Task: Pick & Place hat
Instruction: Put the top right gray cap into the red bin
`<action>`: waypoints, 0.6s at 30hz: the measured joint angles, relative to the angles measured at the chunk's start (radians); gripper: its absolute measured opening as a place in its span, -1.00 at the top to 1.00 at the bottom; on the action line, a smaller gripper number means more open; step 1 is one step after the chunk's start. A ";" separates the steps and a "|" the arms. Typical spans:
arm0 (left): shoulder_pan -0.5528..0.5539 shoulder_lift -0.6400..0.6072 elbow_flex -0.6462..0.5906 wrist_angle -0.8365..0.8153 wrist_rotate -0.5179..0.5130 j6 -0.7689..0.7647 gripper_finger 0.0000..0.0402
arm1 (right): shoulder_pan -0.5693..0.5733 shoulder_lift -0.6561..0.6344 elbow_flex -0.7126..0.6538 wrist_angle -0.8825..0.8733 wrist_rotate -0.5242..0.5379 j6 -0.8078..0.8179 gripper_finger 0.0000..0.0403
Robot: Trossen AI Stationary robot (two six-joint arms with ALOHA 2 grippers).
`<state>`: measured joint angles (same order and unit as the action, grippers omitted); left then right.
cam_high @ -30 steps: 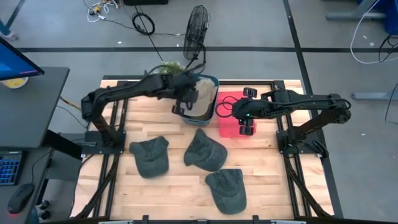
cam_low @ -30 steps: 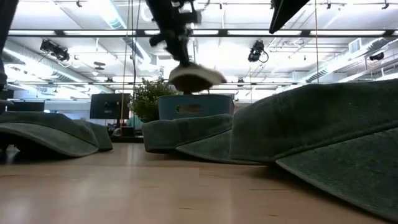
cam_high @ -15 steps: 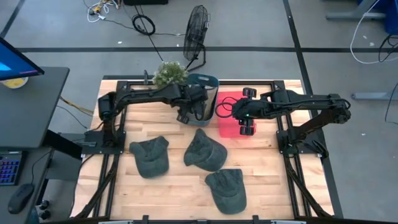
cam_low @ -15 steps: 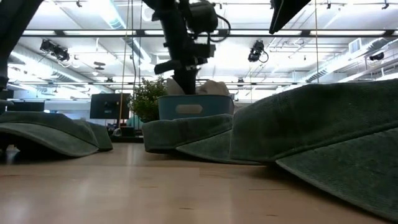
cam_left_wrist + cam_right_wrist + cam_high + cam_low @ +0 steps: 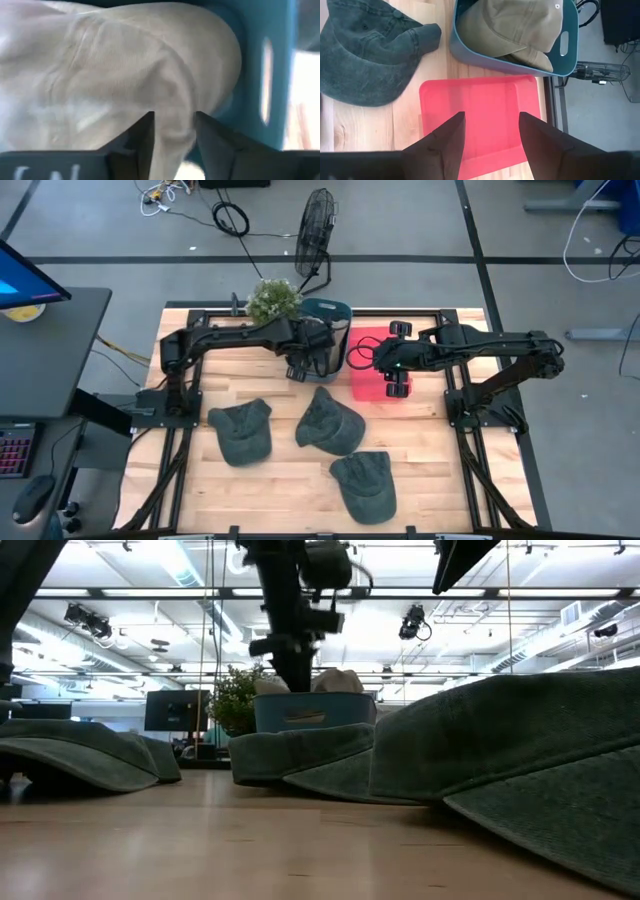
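A beige hat (image 5: 125, 65) lies in the teal bin (image 5: 326, 307) at the table's far middle, on top of another beige hat (image 5: 520, 22). My left gripper (image 5: 312, 360) reaches down into that bin, and its fingers stand apart around a fold of the hat (image 5: 173, 117). My right gripper (image 5: 490, 135) hangs open over the red tray (image 5: 372, 380), touching nothing. Three dark green hats (image 5: 241, 430), (image 5: 330, 420), (image 5: 365, 483) rest crown up on the wooden table. My left gripper's fingers (image 5: 145, 135) stand on either side of a raised fold of the beige hat (image 5: 172, 100), coming from above into the bin. The hat lies in the bin. Whether the fingers touch the cloth, I cannot tell.
A potted plant (image 5: 272, 297) stands left of the bin, at the table's far edge. A black fan (image 5: 317, 220) stands on the floor beyond the table. Bare wood lies along the near edge on the left and the right.
My left gripper has carried the beige hat straight down into the bin. The hat, which hung lifted clear below the fingers, now lies inside the bin.
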<state>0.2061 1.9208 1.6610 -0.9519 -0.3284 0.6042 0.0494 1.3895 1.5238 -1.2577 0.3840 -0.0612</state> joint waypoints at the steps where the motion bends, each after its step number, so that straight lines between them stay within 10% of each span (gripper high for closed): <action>1: -0.015 -0.006 0.013 -0.002 -0.016 0.000 0.20 | 0.000 0.000 0.000 0.000 0.000 0.000 0.06; 18: -0.169 -0.312 0.151 -0.303 -0.014 -0.534 0.07 | 0.017 0.000 0.000 0.001 -0.076 -0.007 0.06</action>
<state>0.0367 1.6089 1.8119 -1.2545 -0.3427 0.0703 0.0664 1.3896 1.5238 -1.2572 0.3080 -0.0680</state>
